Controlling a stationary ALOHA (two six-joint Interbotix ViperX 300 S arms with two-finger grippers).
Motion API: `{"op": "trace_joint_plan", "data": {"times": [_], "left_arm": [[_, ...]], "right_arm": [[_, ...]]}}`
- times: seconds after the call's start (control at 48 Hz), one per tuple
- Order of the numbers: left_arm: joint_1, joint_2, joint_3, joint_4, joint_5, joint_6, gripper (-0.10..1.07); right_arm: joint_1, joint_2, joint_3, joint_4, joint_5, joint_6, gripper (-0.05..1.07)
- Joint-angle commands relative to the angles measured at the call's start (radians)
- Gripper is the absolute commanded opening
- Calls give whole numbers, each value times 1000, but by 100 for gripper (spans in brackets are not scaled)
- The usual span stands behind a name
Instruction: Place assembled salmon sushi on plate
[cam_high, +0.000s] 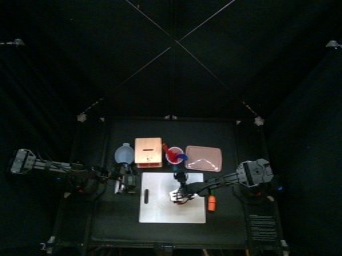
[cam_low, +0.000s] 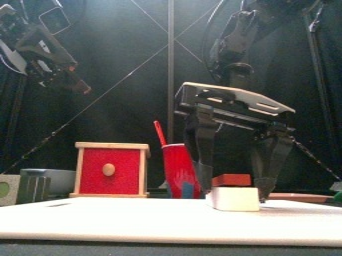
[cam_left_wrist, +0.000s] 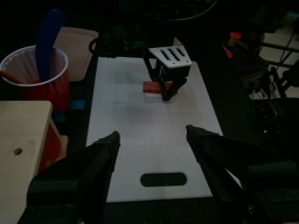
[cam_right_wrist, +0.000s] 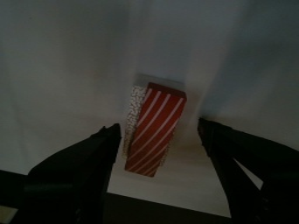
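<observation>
The assembled salmon sushi (cam_right_wrist: 155, 129), a red striped slab on white rice, lies on the white board (cam_left_wrist: 140, 131). In the front view the sushi (cam_low: 237, 190) sits low between the two jaws. My right gripper (cam_right_wrist: 160, 129) straddles it, open, with a gap showing on each side. From above, the right gripper (cam_high: 178, 192) hangs over the board's middle. The pinkish-tan plate (cam_high: 203, 157) lies beyond the board, toward the back right. My left gripper (cam_left_wrist: 152, 134) is open and holds nothing, hovering just left of the board.
An orange-tan block (cam_high: 148, 152) and a red cup (cam_left_wrist: 33, 66) with a blue stick stand behind the board, left of the plate. A brighter orange piece (cam_high: 211, 202) lies at the board's right edge. A pale bowl (cam_high: 124, 153) stands at the back left.
</observation>
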Motion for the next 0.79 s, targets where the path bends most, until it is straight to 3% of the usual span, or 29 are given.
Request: {"op": "trace_joint_plan", "data": {"times": [0.0, 0.125, 0.396, 0.604, 0.771], "left_arm": [[3, 3, -11, 0, -8, 3, 95], [3, 3, -9, 0, -8, 3, 95], [5, 2, -8, 2, -8, 3, 95], [6, 3, 3, 2, -8, 3, 95], [9, 3, 5, 0, -12, 2, 95]], "right_arm": [[-5, -12, -25, 3, 0, 3, 99], [-6, 3, -32, 15, 14, 2, 94], [-8, 5, -52, -15, 34, -3, 72], [-6, -29, -46, -58, 66, -21, 71], [-12, -124, 12, -92, 155, -44, 71]]}}
